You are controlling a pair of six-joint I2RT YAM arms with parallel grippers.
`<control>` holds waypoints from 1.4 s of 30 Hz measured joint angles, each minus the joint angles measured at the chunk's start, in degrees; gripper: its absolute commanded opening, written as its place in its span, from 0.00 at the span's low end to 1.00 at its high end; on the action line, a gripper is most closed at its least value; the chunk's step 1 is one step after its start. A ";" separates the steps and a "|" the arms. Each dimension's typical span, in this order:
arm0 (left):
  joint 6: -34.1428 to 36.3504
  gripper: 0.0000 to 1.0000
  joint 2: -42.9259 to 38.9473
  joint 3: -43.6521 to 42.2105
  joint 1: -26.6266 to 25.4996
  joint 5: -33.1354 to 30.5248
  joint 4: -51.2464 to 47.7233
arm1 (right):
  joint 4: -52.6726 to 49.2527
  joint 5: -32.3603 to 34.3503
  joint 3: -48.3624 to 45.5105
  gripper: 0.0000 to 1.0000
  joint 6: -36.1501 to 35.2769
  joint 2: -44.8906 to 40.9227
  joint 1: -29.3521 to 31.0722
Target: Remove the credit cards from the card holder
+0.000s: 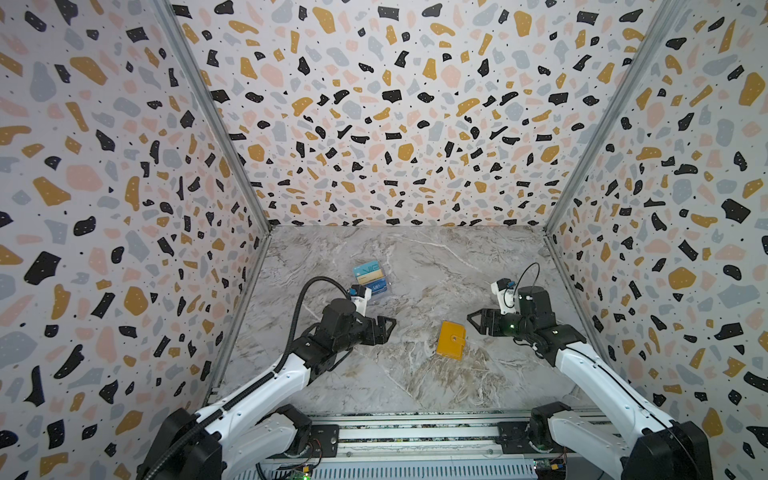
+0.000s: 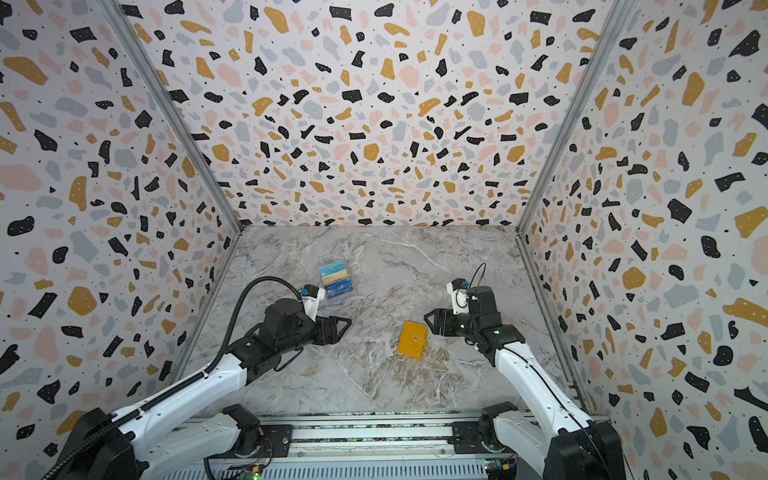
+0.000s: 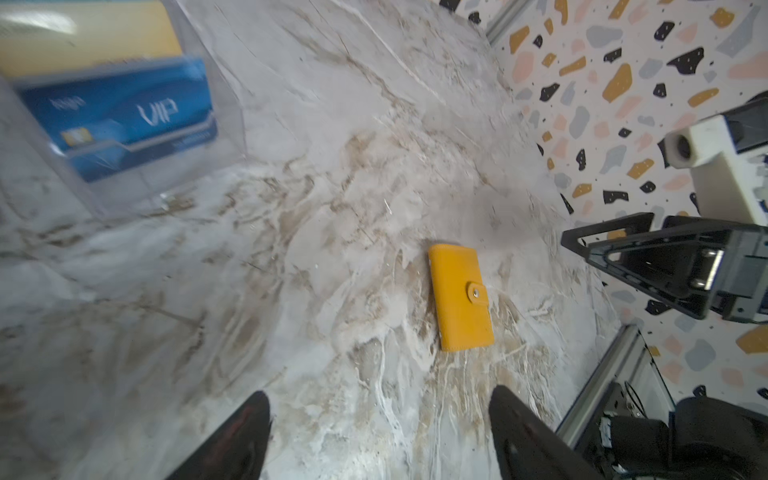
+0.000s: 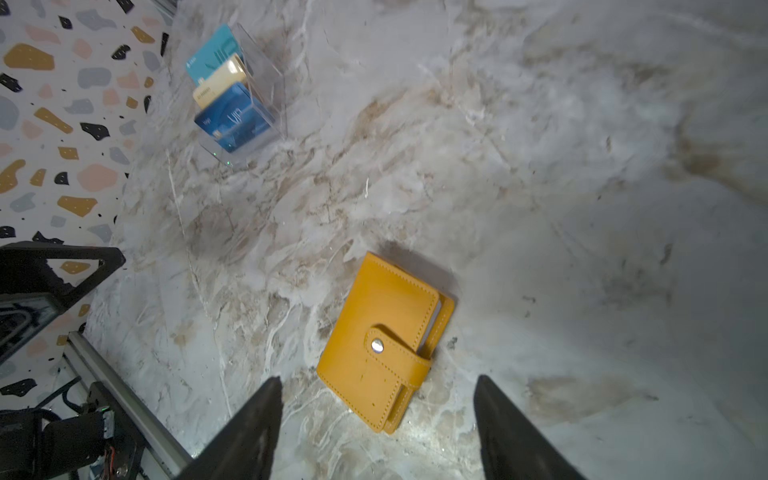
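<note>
My left gripper point(image 1: 384, 328) and right gripper point(image 1: 478, 322) flank the snapped-shut card holder point(image 4: 382, 340), spread and empty; a glancing pinch may skid it away.

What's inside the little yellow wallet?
The card holder lies on the table with its snap tab fastened. Only a thin pale edge shows between the covers; any cards inside are covered.

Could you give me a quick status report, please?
Left pincer, right pincer open, empty. Card holder snapped shut, flat between them. Nothing blocking it.
</note>
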 measured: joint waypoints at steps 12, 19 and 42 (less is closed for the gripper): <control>-2.43 0.67 13.73 -0.17 -5.51 2.95 12.61 | 3.34 -0.17 -7.91 0.51 4.90 1.95 1.97; -3.34 0.59 23.63 2.58 -7.96 3.63 17.88 | 8.37 -1.01 -8.31 0.44 6.86 4.28 2.58; -6.54 0.53 41.44 14.19 -15.98 0.39 22.91 | 18.16 -1.22 -11.06 0.32 9.01 12.37 4.02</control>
